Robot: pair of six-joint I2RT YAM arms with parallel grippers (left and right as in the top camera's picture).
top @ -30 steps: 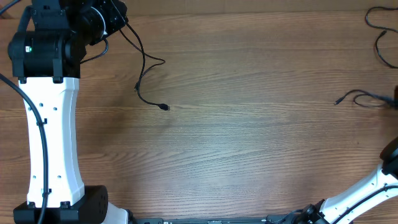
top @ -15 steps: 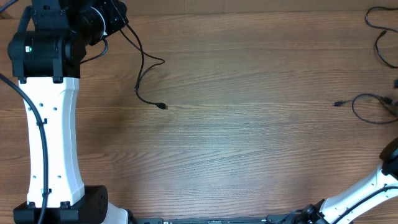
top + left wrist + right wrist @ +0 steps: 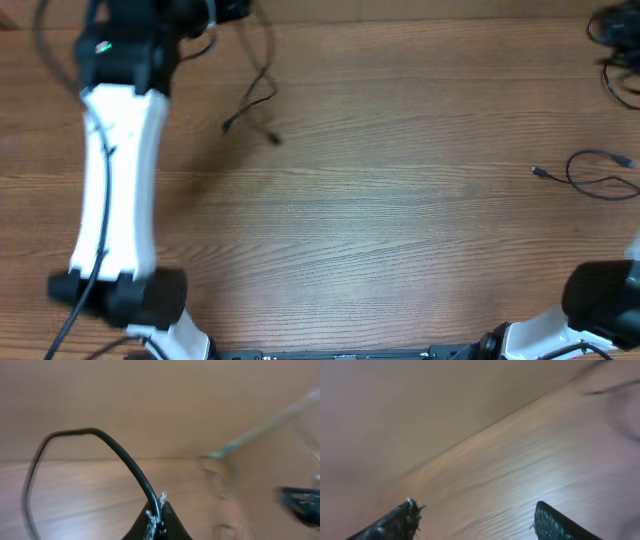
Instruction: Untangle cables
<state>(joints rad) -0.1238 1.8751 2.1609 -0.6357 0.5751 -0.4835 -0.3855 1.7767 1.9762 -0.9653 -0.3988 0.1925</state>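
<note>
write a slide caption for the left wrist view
Left gripper shut on a thin black cable that arcs up and loops back down over the wooden table.

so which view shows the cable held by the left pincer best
The left wrist view: the cable arches close and sharp, pinched in the shut left pincer. Overhead shows it only as a thin blurred line at the top left. The right wrist view misses it.
</note>
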